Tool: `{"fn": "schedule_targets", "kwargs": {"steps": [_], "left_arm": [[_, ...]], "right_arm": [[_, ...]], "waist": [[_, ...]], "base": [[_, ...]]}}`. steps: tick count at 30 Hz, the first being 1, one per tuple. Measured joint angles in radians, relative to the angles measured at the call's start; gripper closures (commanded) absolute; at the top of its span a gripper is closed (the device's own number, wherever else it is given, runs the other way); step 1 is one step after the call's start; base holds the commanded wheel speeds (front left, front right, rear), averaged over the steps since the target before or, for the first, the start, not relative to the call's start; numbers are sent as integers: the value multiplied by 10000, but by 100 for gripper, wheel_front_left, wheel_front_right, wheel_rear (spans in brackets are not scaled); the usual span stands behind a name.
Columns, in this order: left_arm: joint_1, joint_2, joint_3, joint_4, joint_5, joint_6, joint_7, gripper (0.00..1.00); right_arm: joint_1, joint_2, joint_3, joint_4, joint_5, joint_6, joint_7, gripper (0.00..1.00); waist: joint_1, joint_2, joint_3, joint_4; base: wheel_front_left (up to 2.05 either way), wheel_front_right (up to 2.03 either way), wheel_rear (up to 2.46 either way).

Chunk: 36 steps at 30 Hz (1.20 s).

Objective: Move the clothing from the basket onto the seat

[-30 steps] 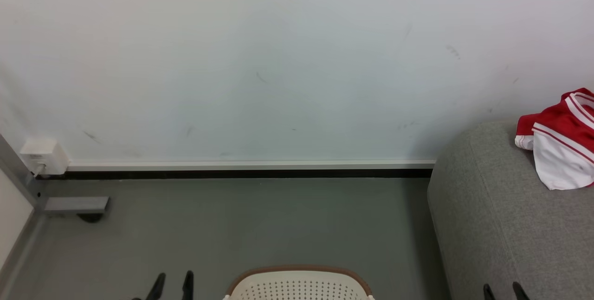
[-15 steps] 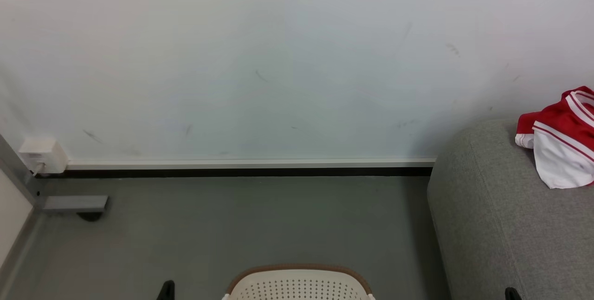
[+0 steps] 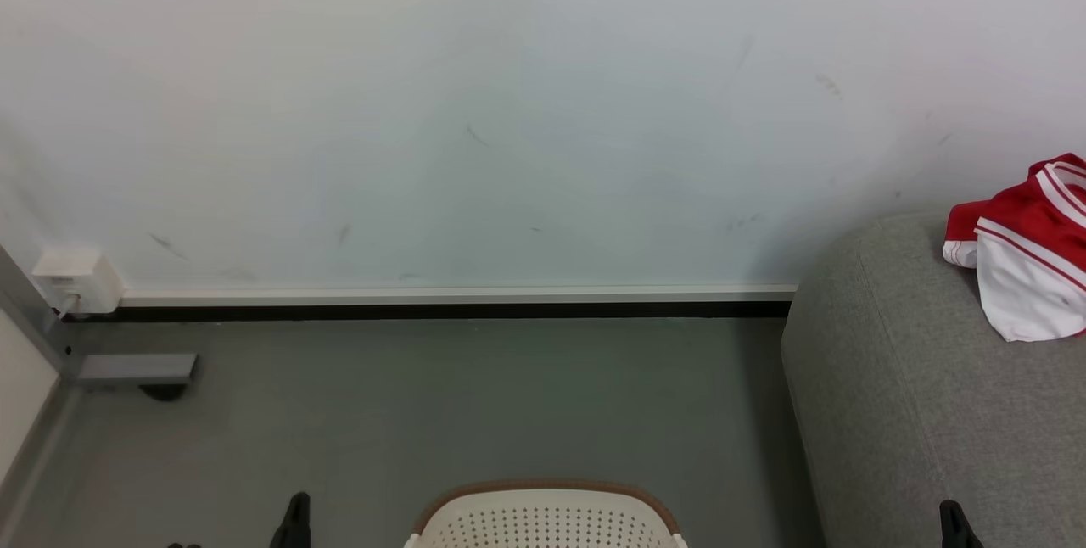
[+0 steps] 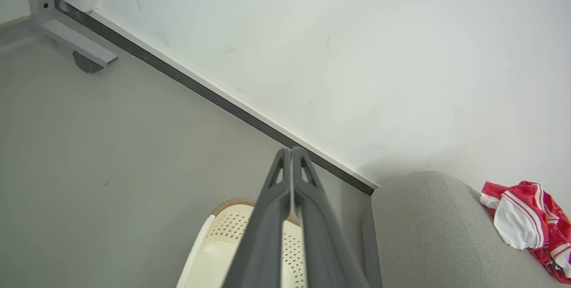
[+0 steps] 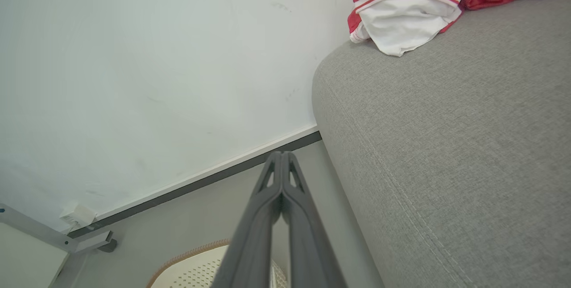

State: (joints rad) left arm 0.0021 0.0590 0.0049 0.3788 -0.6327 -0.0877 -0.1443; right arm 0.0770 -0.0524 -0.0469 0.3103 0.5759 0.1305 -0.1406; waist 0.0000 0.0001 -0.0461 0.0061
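Red and white clothing lies bunched on the grey seat at the right; it is also the clothing in the left wrist view and the clothing in the right wrist view. The cream basket with its brown rim sits on the floor at the bottom centre; its inside is out of sight. My left gripper is left of the basket, and my left gripper is shut with nothing in it. My right gripper is over the seat's front, and my right gripper is shut and empty.
A pale wall with a dark skirting strip runs behind. A white wall box and a grey metal frame foot stand at the left. Grey floor lies between basket and wall.
Both grippers have gone from open, two fingers apart, to shut. Their tips dipped low in the head view, then rose slightly. The camera has tilted a little.
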Motion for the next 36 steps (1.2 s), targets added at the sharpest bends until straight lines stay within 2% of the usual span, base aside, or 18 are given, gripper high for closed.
{"fn": "schedule_targets", "kwargs": {"steps": [19,36], "left_arm": [[-281,-35,286,-353,-2625,-100,673,100],[-507,-58,508,-616,-4548,-174,1193,100]], "right_arm": [[-517,12,-192,-184,2769,0,679,100],[-844,17,-303,-290,4815,0,1185,100]], "waist": [[0,0,93,-12],[0,0,176,-22]], "base": [[0,0,0],[0,0,0]]}}
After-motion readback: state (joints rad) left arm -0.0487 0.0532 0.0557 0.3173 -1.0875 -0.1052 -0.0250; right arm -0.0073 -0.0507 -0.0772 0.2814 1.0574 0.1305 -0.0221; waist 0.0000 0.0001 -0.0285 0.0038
